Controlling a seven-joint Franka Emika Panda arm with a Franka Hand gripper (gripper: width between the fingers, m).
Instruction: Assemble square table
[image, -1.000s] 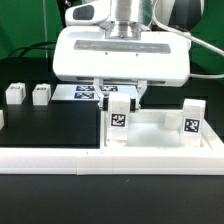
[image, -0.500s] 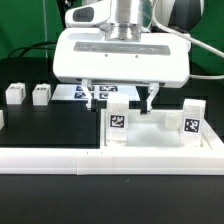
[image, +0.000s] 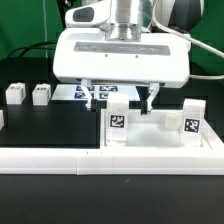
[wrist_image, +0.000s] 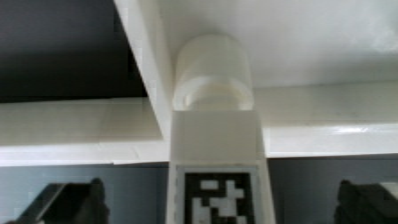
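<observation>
1. Clearly, the fingers (image: 91, 98) of the gripper (image: 121, 98) are spread wide, and nothing is pinched.
2. Between them, touched by neither, a tagged leg (image: 118, 124) is seen upright at a corner of the table top (image: 155, 138).
3. A second leg (image: 192, 118) is seen standing at the corner on the exterior view's right.
4. Two loose legs (image: 14, 95) (image: 41, 95) are seen close together, on the exterior view's left.

The gripper (image: 120, 98) has a broad white housing (image: 122, 58) with rounded corners across the frame's upper middle, a grey metallic cylinder (image: 124, 20) above it, a dark round joint (image: 182, 12) at upper right, and two thin dark-tipped fingers (image: 90, 97) beneath.
</observation>
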